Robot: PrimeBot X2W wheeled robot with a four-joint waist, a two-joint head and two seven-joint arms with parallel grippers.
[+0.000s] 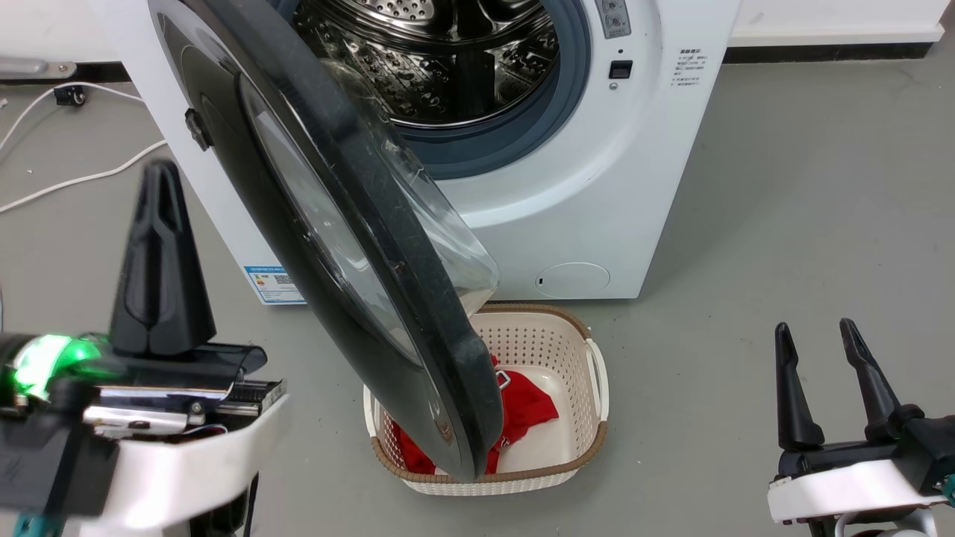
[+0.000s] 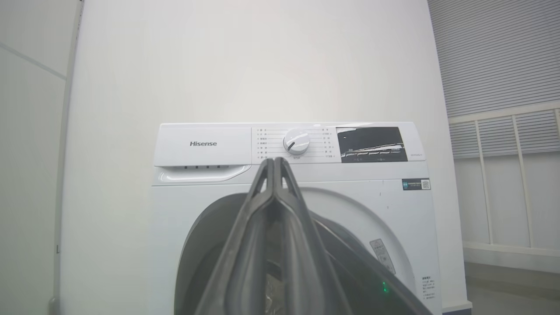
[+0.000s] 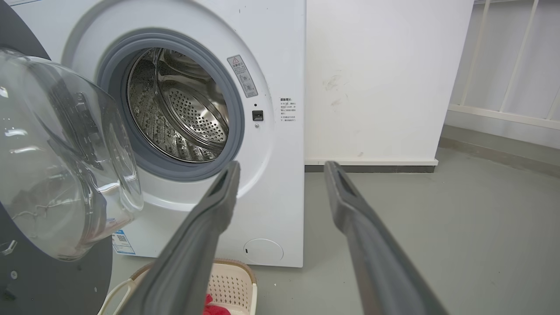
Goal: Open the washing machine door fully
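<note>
The washing machine door [image 1: 358, 194], a glossy black disc with a bulging clear glass bowl, stands swung out from the white machine [image 1: 597, 186], its edge turned toward me and its lower rim over the basket. The steel drum [image 1: 448, 60] lies exposed behind it. My left gripper [image 1: 160, 179] is shut on nothing, left of the door's outer face and apart from it. In the left wrist view its gripper [image 2: 275, 161] points at the control panel, with the door [image 2: 367, 271] below. My right gripper [image 1: 813, 328] is open at the lower right. In the right wrist view the gripper [image 3: 282, 168] faces the drum and the door [image 3: 57, 153].
A cream perforated basket [image 1: 589, 350] with a red garment [image 1: 526, 406] sits on the grey floor under the door. White cables [image 1: 74, 179] lie on the floor at the left. Open floor stretches to the machine's right, up to a white wall [image 3: 385, 78].
</note>
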